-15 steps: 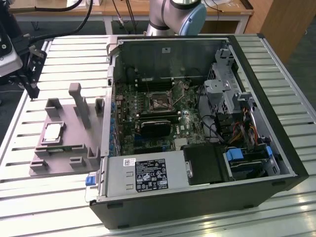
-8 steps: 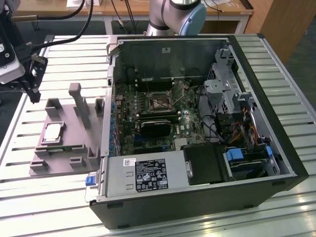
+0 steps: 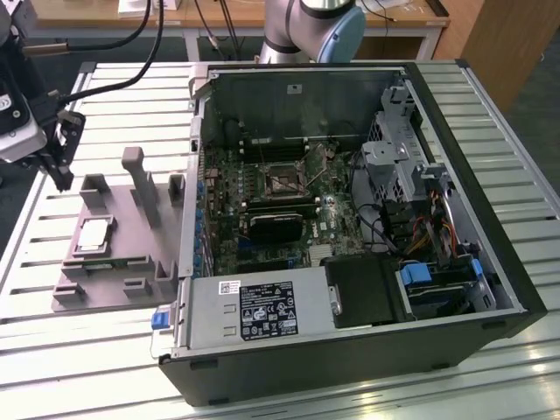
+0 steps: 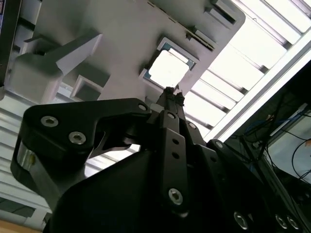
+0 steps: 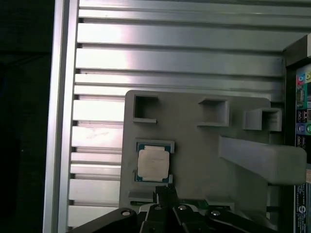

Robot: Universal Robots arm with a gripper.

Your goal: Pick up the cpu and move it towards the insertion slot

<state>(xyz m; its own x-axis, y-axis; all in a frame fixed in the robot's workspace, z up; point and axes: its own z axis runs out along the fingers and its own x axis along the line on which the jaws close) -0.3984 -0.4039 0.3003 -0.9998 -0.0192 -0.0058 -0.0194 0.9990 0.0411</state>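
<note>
The cpu (image 3: 94, 234), a small silver square with a pale rim, lies flat in a recess of the grey holder plate (image 3: 118, 262) at the exterior view's left. Both wrist views show the cpu (image 4: 167, 68) (image 5: 153, 162) from above. My gripper (image 3: 62, 178) hangs over the plate's far left corner, above and apart from the chip. Its black fingertips (image 4: 170, 94) (image 5: 165, 191) are pressed together with nothing between them. The insertion slot (image 3: 282, 179), a silver-framed square socket, sits on the motherboard inside the open computer case.
The open black computer case (image 3: 490, 289) takes up the middle and the exterior view's right of the slatted aluminium table (image 3: 96, 367). Grey posts (image 3: 140, 184) rise from the holder plate near the cpu. The arm's base (image 3: 311, 26) stands behind the case.
</note>
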